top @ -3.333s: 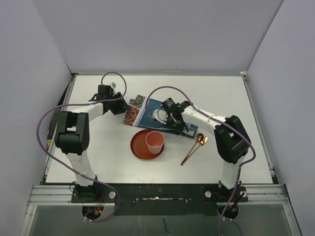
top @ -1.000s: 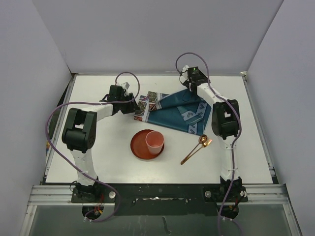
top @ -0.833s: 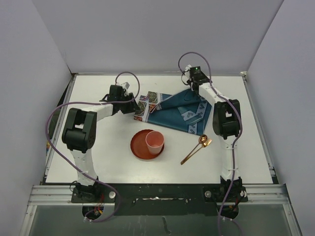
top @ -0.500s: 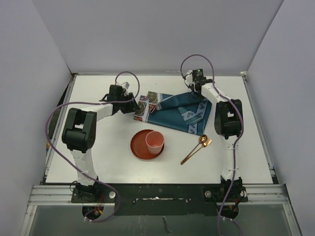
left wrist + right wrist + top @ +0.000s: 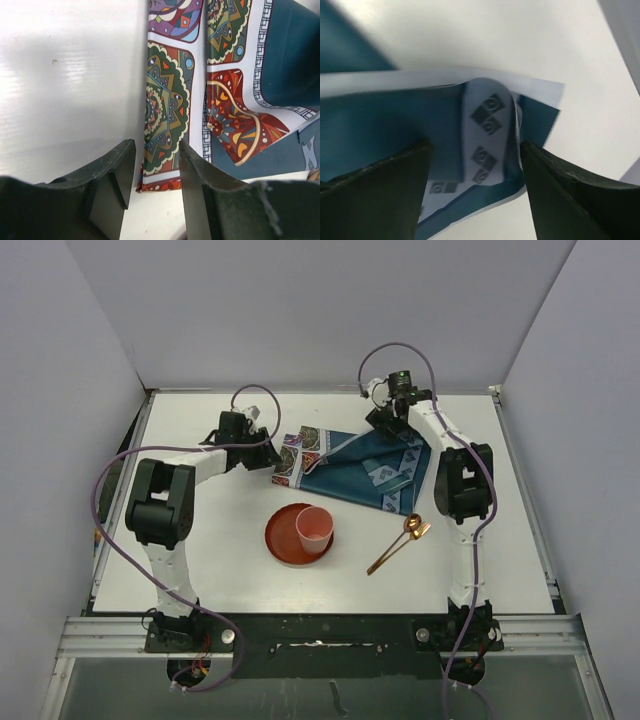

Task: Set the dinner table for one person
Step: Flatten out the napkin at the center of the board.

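White flat rectangular dinner table, one, is lying under the teal rectangular placemat with patterned ends and bearing all else. That placemat, one, is partly covered by both grippers. Terracotta round plate, one, is sitting near the placemat's near edge. Pink tapered cup, one, is standing upright on the plate. Copper-coloured metal spoons, two, are lying together by the placemat's near right corner, overlapping and hard to separate.

Left gripper is straddling the placemat's left patterned edge, jaws narrowly apart and pinching nothing. Right gripper is gaping wide around the placemat's curled far right corner.
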Available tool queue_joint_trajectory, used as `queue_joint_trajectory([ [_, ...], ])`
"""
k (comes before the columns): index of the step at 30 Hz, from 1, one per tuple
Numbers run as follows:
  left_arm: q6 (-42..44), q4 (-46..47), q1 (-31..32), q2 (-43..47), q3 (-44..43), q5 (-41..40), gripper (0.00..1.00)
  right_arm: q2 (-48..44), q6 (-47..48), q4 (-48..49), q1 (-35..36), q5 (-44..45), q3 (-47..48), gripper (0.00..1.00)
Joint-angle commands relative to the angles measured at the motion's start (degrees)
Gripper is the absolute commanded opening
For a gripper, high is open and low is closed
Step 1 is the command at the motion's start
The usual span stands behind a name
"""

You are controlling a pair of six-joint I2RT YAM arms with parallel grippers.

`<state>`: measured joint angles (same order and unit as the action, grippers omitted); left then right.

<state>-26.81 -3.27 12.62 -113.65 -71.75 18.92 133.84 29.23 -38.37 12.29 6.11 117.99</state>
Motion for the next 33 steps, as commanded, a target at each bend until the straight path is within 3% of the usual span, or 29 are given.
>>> queue_joint_trajectory([
  [1, -1.9, -0.6, -0.3, -3.6, -4.2, 0.5, 0.38, -9.7, 5.4, -5.1, 6.7, -9.3, -4.2, 0.80],
  [3, -2.9, -0.7, -0.4, -4.3, -4.7, 0.8, 0.38, -11.6, 9.2, -4.8, 8.9, -10.8, -7.6, 0.86],
  [6, -3.2, -0.7, -0.3, -4.8, -5.5, 1.1, 0.38, -13.4, 15.3, -2.5, 11.0, -13.2, -9.4, 0.86],
  [11, -3.3, -1.3, -0.3, -4.5, -6.3, 1.4, 0.38, -11.2, 22.1, -10.2, 12.7, -19.9, 0.6, 0.86],
  [15, -3.0, -1.3, -0.3, -4.0, -6.1, 1.7, 0.38, -8.7, 28.2, -13.3, 13.4, -21.0, 1.1, 0.84],
  [21, -2.7, -1.7, -0.6, -3.5, -6.0, 1.7, 0.38, -4.6, 28.3, -15.3, 13.1, -22.5, -1.5, 0.81],
  [29, -2.6, -1.8, -0.9, -3.4, -5.0, 1.7, 0.38, -6.0, 31.2, -13.4, 11.7, -21.3, -11.0, 0.81],
  [31, -2.9, -1.8, -1.0, -3.4, -5.2, 1.7, 0.38, -5.7, 32.3, -12.3, 11.0, -19.7, -11.9, 0.77],
  [33, -3.1, -1.4, -1.0, -3.3, -5.1, 1.9, 0.38, -5.1, 32.2, -11.8, 10.1, -18.4, -11.9, 0.62],
])
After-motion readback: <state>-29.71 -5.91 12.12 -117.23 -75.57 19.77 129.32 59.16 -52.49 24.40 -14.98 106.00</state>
